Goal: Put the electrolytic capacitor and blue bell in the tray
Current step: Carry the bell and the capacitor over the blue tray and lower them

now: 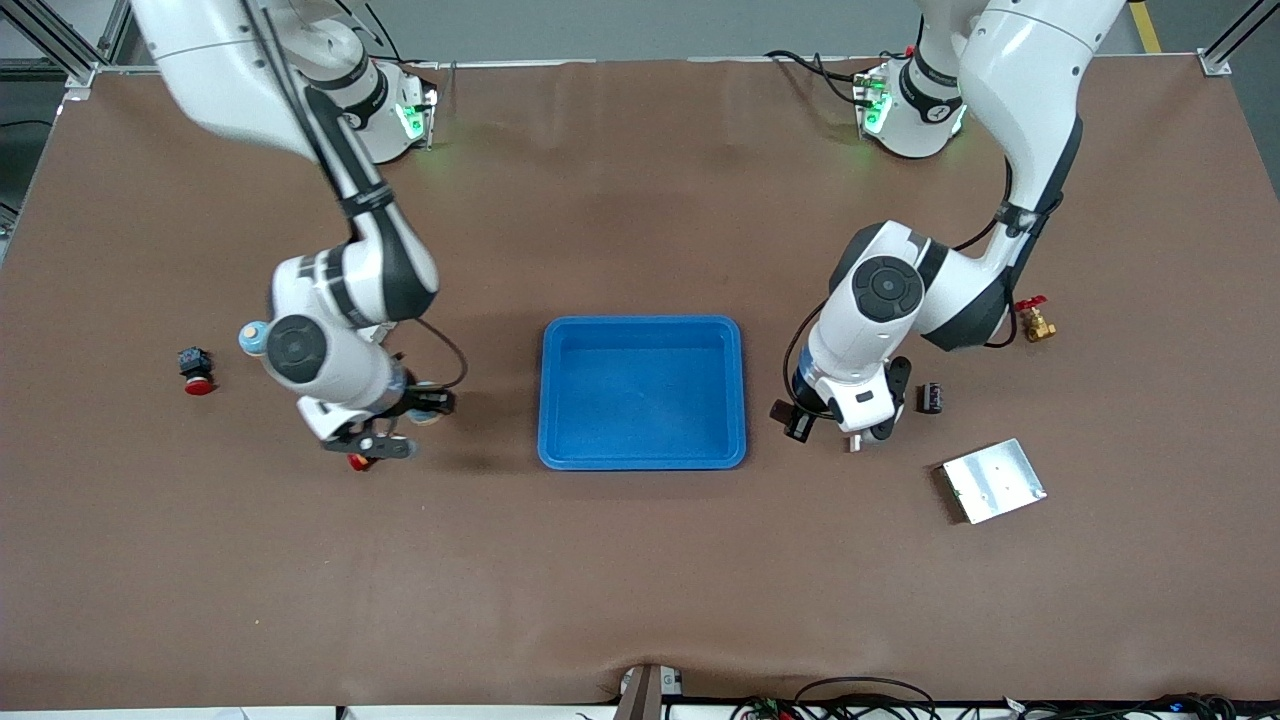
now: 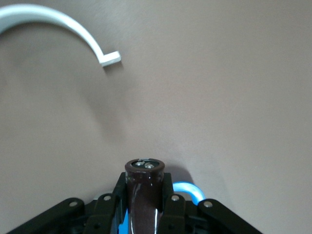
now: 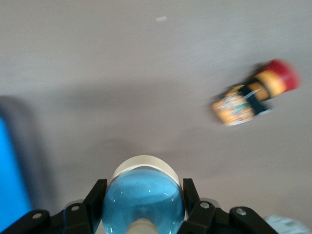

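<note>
The blue tray (image 1: 642,323) lies mid-table with nothing in it. My left gripper (image 1: 800,420) is shut on the electrolytic capacitor (image 2: 145,192), a dark brown cylinder with two metal terminals on its end. It is over the table beside the tray, toward the left arm's end. My right gripper (image 1: 432,404) is shut on the blue bell (image 3: 144,202), a glossy blue dome with a cream rim. This one is over the table beside the tray, toward the right arm's end. The tray's edge (image 3: 9,187) shows in the right wrist view.
A red-capped button part (image 3: 254,97) lies by the right gripper. Another black and red button (image 1: 196,370) sits toward the right arm's end. A small black part (image 1: 931,397), a brass valve (image 1: 1035,323) and a silver plate (image 1: 993,480) lie toward the left arm's end.
</note>
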Robot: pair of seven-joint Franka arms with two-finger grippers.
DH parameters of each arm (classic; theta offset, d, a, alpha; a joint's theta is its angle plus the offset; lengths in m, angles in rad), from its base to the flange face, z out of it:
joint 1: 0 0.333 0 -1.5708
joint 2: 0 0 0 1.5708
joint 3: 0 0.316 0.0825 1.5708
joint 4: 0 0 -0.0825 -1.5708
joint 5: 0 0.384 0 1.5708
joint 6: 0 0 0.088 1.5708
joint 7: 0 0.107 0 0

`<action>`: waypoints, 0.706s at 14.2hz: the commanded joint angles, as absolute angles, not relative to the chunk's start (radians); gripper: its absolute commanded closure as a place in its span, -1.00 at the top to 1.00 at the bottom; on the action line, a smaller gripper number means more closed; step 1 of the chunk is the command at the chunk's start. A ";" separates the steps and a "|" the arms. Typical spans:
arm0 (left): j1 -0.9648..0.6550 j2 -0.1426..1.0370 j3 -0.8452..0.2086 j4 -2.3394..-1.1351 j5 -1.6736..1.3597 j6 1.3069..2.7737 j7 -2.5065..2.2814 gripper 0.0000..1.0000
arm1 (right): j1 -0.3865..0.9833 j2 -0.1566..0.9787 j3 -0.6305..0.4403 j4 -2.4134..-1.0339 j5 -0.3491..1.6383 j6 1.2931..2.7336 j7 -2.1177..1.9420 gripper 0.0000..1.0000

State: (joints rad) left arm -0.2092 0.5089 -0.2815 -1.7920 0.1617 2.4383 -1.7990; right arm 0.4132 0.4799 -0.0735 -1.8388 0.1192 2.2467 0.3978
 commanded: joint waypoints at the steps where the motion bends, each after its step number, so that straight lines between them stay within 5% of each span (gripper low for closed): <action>1: -0.253 0.612 -0.281 -1.645 0.123 2.389 -1.983 -1.00 | 0.474 0.486 -0.083 -1.824 0.155 2.269 0.491 -0.60; 6: -0.371 0.730 -0.232 -1.511 0.130 2.359 -2.158 -1.00 | 0.615 0.515 -0.083 -1.821 0.209 2.342 0.676 -0.69; 10: -0.538 0.787 -0.089 -1.439 0.123 2.336 -2.224 -1.00 | 0.661 0.537 -0.080 -1.822 0.230 2.359 0.701 -0.75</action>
